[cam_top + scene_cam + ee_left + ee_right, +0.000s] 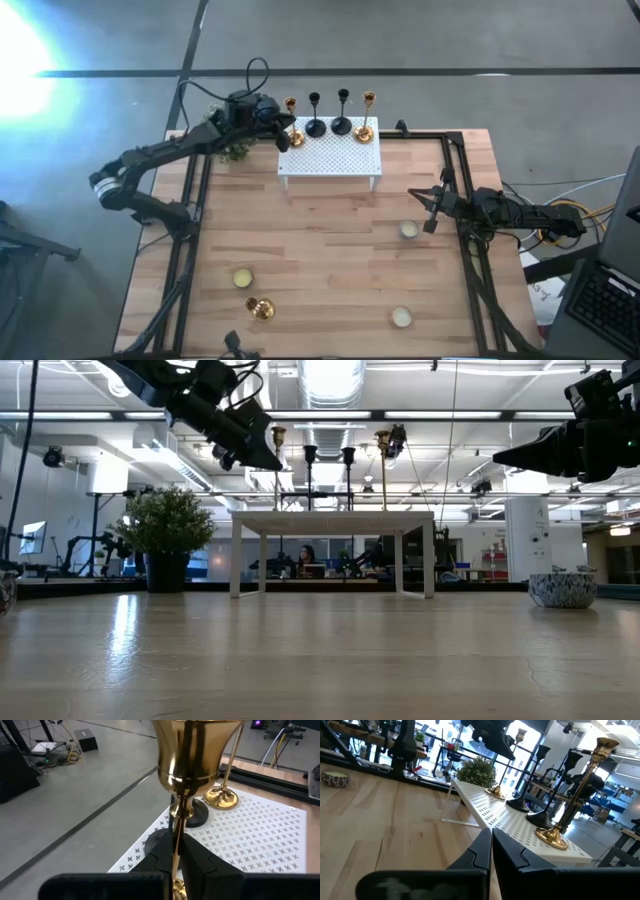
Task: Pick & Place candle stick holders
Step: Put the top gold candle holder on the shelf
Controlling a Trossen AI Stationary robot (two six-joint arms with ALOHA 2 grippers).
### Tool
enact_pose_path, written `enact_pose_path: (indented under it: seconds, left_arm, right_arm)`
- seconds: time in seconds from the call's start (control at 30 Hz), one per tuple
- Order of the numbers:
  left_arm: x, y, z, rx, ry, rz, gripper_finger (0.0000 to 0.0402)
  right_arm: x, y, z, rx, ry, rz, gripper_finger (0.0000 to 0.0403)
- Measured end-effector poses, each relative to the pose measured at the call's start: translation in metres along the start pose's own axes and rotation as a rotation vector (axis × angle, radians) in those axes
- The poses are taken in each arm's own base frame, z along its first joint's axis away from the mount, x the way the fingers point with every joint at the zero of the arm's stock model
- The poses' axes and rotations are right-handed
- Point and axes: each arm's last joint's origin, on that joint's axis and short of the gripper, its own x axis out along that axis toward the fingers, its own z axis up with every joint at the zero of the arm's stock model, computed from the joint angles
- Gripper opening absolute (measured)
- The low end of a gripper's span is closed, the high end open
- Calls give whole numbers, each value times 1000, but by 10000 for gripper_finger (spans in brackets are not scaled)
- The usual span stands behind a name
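Several candle stick holders stand in a row on the white perforated rack (330,160): a gold one (291,132) at the left end, two black ones (316,126) (342,124), and a gold one (366,130) at the right end. My left gripper (283,137) is shut on the slim stem of the left gold holder (192,755), just below its cup, over the rack's left corner. Another gold holder (260,309) stands on the table near the front left. My right gripper (430,208) is shut and empty, hovering right of the rack.
A bushy potted plant (165,520) sits beside the rack's left end, under the left arm. Three small round candles (408,231) (242,277) (401,318) lie on the wooden table. A black frame (465,200) runs along the table's sides.
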Motion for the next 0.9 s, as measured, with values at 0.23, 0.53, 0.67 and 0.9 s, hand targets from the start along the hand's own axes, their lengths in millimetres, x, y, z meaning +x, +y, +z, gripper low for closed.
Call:
enact_pose_path:
  seconds: [0.23, 0.53, 0.67, 0.9]
  left_arm:
    - [7, 8, 7, -8, 40, 11, 18]
    - [7, 11, 6, -14, 52, 21, 18]
    - [6, 12, 6, -15, 56, 22, 18]
    - [6, 12, 5, -26, 64, 22, 18]
  right_arm:
    - [0, 0, 0, 0, 0, 0, 8]
    - [0, 0, 0, 0, 0, 0, 8]
    - [0, 0, 0, 0, 0, 0, 8]
    - [0, 0, 0, 0, 0, 0, 8]
